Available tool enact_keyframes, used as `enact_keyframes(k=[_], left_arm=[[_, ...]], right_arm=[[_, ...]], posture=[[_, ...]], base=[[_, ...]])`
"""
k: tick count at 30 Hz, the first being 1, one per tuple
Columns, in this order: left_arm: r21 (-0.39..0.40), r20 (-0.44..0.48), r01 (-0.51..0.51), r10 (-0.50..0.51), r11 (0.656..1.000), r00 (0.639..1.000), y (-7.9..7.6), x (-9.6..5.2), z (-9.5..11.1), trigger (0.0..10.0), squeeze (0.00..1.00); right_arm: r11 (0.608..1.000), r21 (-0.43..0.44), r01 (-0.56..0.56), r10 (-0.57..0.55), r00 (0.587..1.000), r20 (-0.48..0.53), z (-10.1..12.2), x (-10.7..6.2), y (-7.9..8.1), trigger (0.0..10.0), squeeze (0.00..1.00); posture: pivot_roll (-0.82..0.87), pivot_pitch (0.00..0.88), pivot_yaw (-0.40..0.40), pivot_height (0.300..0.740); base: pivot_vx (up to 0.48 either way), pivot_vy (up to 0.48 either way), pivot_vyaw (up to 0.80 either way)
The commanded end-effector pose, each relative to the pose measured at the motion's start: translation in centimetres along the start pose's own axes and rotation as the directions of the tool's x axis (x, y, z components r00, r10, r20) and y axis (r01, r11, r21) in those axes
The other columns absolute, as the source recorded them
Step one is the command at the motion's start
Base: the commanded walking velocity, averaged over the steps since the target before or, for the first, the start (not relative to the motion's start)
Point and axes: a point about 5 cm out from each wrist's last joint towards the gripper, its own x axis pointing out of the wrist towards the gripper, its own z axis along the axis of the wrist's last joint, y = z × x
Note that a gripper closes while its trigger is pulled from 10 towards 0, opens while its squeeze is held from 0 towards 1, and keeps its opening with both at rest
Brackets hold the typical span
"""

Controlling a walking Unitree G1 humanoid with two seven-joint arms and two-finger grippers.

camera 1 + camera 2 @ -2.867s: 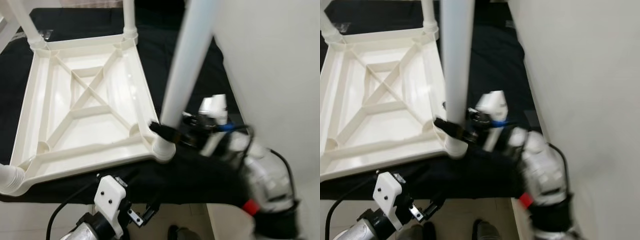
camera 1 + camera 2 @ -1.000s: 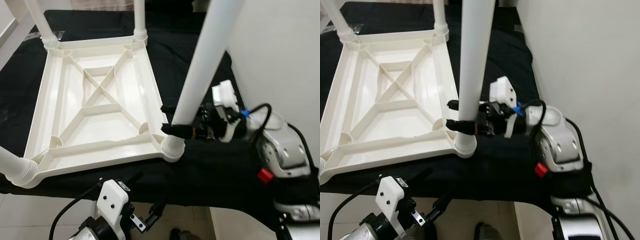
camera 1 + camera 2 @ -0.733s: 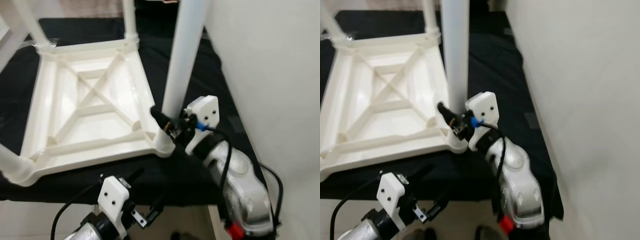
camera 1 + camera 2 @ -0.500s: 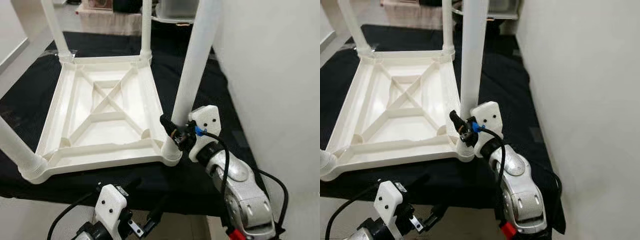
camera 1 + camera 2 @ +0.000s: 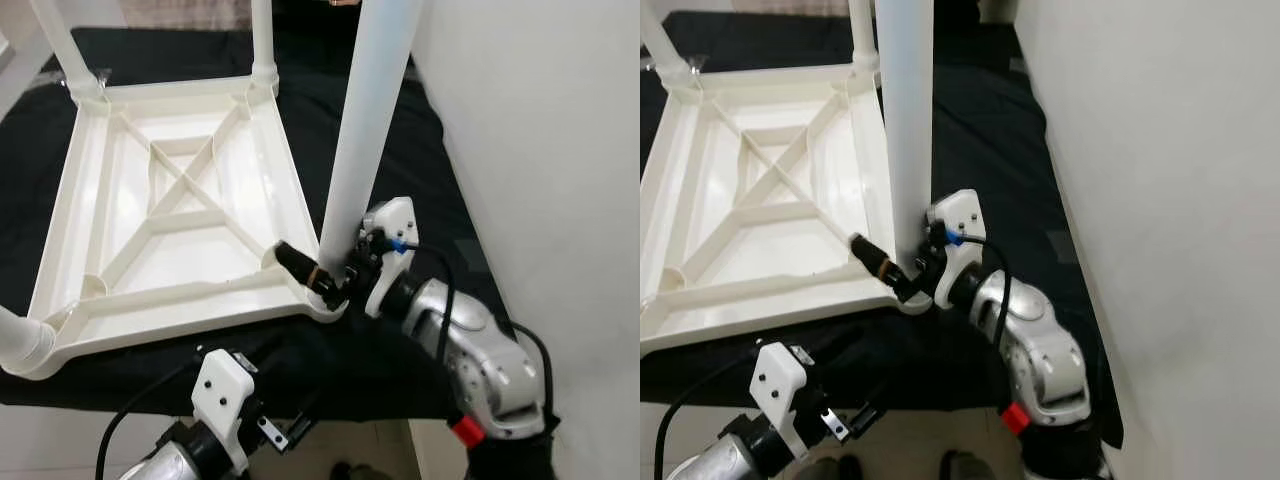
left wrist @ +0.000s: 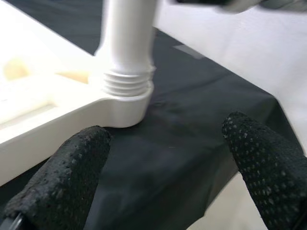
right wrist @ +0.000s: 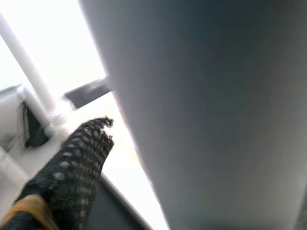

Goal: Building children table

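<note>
Tabletop: white children's tabletop point(image 5: 170, 215) lies upside down on a black cloth point(image 5: 400, 180), ribbed underside up, its near right corner close to the cloth's right edge beside the wall point(image 5: 540, 150).
Leg in hand: the near-right table leg point(image 5: 365, 130) stands upright in that corner's socket point(image 5: 325, 300), long axis vertical, rising out past the top of the frame.
Right gripper: right gripper point(image 5: 315, 275) sits at the foot of this leg, reaching in from the wall side. One black finger lies along the tabletop side of the leg just above the socket. The other is hidden behind the leg, so a real clamp on it is likely but I cannot tell.
Left gripper: left gripper point(image 6: 168, 177) hangs low below the near edge of the cloth, fingers point(image 6: 72, 167) spread apart and empty, looking toward the near-right leg's threaded collar point(image 6: 125, 86).
Nearer arm: the right one by far, already touching the leg; the left is well apart from it.
Coming move: judged a seating or twisting of the leg about its upright axis, so the grip must stay square to that axis.
Other legs: far-left leg point(image 5: 60, 45) and far-right leg point(image 5: 262, 40) stand seated and are cut off at the top; the near-left leg point(image 5: 20, 340) is cut off at the edge.
Hard to make out: how deep the leg sits in its socket; the right wrist view is blurred by the leg close up.
</note>
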Motion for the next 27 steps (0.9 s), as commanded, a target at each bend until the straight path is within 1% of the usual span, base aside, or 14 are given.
enact_keyframes(k=[1, 2, 3, 5, 6, 9, 11, 14, 15, 24, 25, 27], left_arm=[[-0.024, -0.026, 0.003, -0.004, 1.0, 1.0, -0.2, -0.2, -0.6, 10.0, 0.0], [-0.023, -0.026, 0.003, -0.004, 1.0, 1.0, -0.2, -0.2, -0.6, 10.0, 0.0], [-0.023, -0.026, 0.003, -0.004, 1.0, 1.0, -0.2, -0.2, -0.6, 10.0, 0.0], [-0.023, -0.027, 0.003, -0.004, 1.0, 1.0, -0.3, -0.2, -0.6, 10.0, 0.0], [-0.023, -0.027, 0.003, -0.004, 1.0, 1.0, -0.3, -0.2, -0.6, 10.0, 0.0], [-0.027, -0.027, 0.006, -0.007, 1.0, 1.0, -0.3, -0.3, -0.5, 10.0, 0.0], [-0.027, -0.027, 0.006, -0.007, 1.0, 1.0, -0.3, -0.3, -0.5, 10.0, 0.0], [-0.029, -0.027, 0.008, -0.009, 1.0, 1.0, -0.4, -0.3, -0.5, 10.0, 0.0], [-0.03, -0.027, 0.01, -0.01, 0.999, 1.0, -0.5, -0.3, -0.5, 10.0, 0.0], [-0.032, -0.025, 0.011, -0.012, 0.999, 1.0, -0.5, -0.3, -0.4, 10.0, 0.0], [-0.032, -0.024, 0.011, -0.011, 0.999, 1.0, -0.5, -0.3, -0.5, 10.0, 0.0], [-0.03, -0.023, 0.008, -0.009, 1.0, 1.0, -0.6, -0.2, -0.5, 10.0, 0.0]], right_arm=[[0.979, 0.0, -0.203, 0.203, 0.979, -0.025, -0.3, -0.9, 0.1, 10.0, 0.0], [0.971, 0.0, -0.24, 0.24, 0.97, -0.049, -0.2, -1.2, -0.3, 10.0, 0.0], [0.971, 0.0, -0.24, 0.24, 0.97, -0.049, -0.2, -1.2, -0.3, 10.0, 0.0], [0.963, -0.031, -0.268, 0.265, 0.961, -0.084, 0.4, -1.5, -1.7, 10.0, 0.0], [0.963, -0.031, -0.268, 0.265, 0.961, -0.084, 0.4, -1.5, -1.7, 10.0, 0.0], [0.948, -0.084, -0.307, 0.303, 0.951, -0.065, 2.0, -0.7, -3.1, 10.0, 0.0], [0.948, -0.084, -0.307, 0.303, 0.951, -0.065, 2.0, -0.7, -3.1, 10.0, 0.0], [0.937, -0.106, -0.333, 0.329, 0.943, -0.051, 2.8, -0.5, -3.7, 10.0, 0.0], [0.932, -0.107, -0.348, 0.343, 0.937, -0.058, 2.9, -0.8, -3.9, 0.0, 0.0], [0.907, -0.122, -0.404, 0.393, 0.914, -0.102, 3.0, -2.1, -4.5, 0.0, 0.0], [0.902, -0.123, -0.413, 0.401, 0.909, -0.11, 2.9, -2.3, -4.7, 0.0, 0.0], [0.897, -0.117, -0.426, 0.413, 0.902, -0.125, 2.4, -2.8, -4.5, 0.0, 0.0]], posture=[[0.0, 0.229, -0.052, 0.74], [0.0, 0.229, -0.052, 0.74], [0.0, 0.229, -0.052, 0.74], [0.01, 0.231, -0.051, 0.74], [0.01, 0.231, -0.051, 0.74], [0.01, 0.247, -0.042, 0.74], [0.01, 0.247, -0.042, 0.74], [0.02, 0.25, -0.039, 0.74], [0.02, 0.25, -0.042, 0.74], [0.02, 0.241, -0.055, 0.74], [0.02, 0.233, -0.057, 0.74], [0.02, 0.233, -0.057, 0.74]], base=[[0.0, 0.0, 0.0], [0.0, 0.0, 0.0], [0.0, 0.0, 0.0], [0.0, 0.0, 0.0], [0.0, 0.0, 0.0], [0.0, 0.0, 0.0], [0.0, 0.0, 0.0], [0.0, 0.0, 0.0], [0.0, 0.0, 0.0], [0.0, 0.0, 0.0], [0.0, 0.0, 0.0], [0.0, 0.0, 0.0]])
